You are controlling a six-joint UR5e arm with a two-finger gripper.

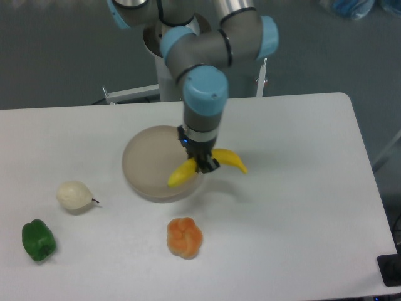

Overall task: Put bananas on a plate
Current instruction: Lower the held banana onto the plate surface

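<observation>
Gripping banana (207,166) mid-length in closed jaws | banana crosswise over plate (150,160) right rim

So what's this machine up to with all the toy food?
The robot arm's hand is clamped on a bright yellow toy banana, held over the right edge of the round beige-grey plate. It has not let go yet. An orange lobed fruit, a pale pear and a green pepper sit untouched on the white table.
</observation>
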